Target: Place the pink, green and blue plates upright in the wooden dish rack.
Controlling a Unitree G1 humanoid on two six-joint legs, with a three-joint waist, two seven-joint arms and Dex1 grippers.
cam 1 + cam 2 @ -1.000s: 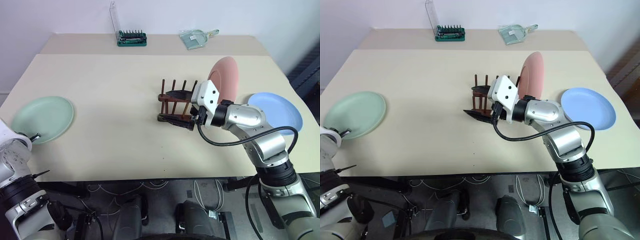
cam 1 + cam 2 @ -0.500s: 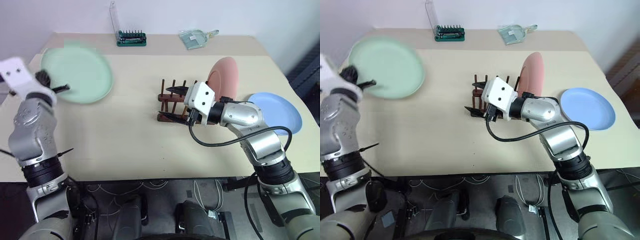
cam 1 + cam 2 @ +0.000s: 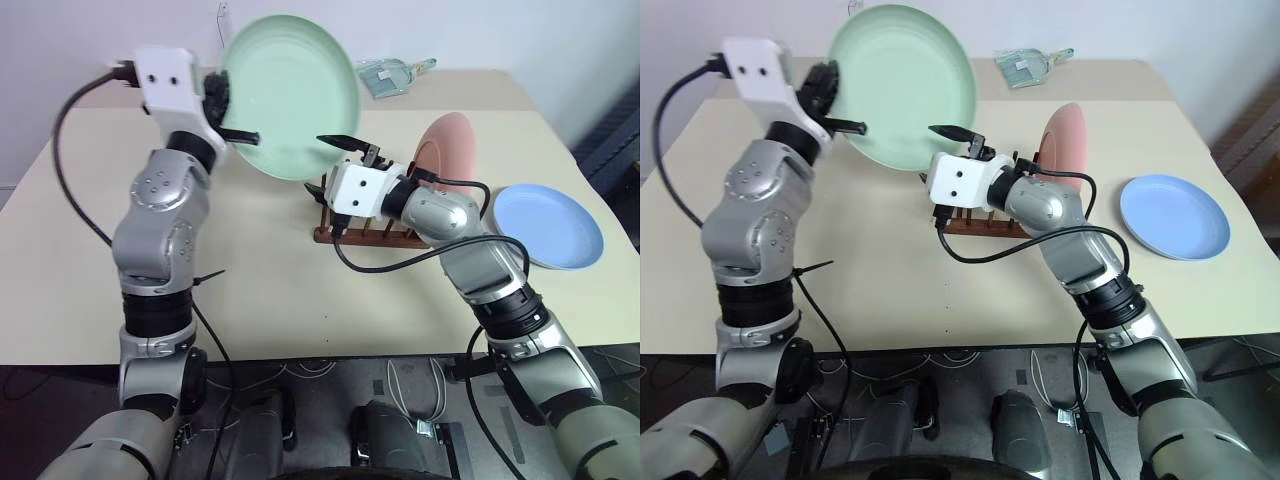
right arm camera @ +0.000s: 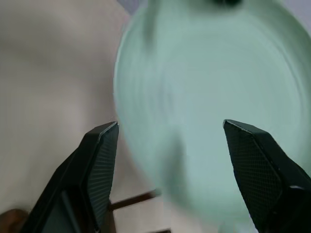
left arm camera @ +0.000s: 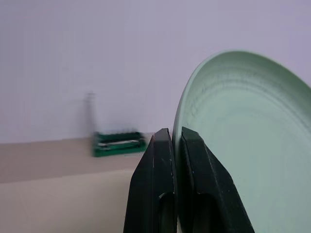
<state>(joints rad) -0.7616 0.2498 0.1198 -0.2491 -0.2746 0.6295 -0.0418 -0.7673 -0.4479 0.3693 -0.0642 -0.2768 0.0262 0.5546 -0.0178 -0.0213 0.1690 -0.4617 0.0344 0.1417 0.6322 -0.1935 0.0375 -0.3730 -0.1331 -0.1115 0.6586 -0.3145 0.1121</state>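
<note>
- Green plate (image 3: 290,95) was in the air, tilted near upright, above the wooden dish rack (image 3: 355,222) and toward the rack's far-left side; its lower rim hung close over the rack's left end, not yet between the pegs.
- Left gripper (image 3: 238,135) was clenched on the green plate's rim, both fingers (image 5: 158,160) pinching the edge at the side away from the rack.
- Right gripper (image 3: 350,143) stood spread wide and held nothing, its upper finger reaching across the green plate's lower right part, the open jaw facing the plate's free rim.
- Pink plate (image 3: 447,150) already stood upright at the rack's right end; blue plate (image 3: 548,225) lay flat on the table (image 3: 80,250), well right of the rack.
- Judgement: the step was bringing the green plate to the open right gripper, to hand it over. Placing it in the rack afterwards would go best with the plate turned parallel to the pink plate and its edge lined up with a gap before descending.
- Judgement: the spread gripper could grasp the free rim; the risk was knocking the light rack or the pink plate.
</note>
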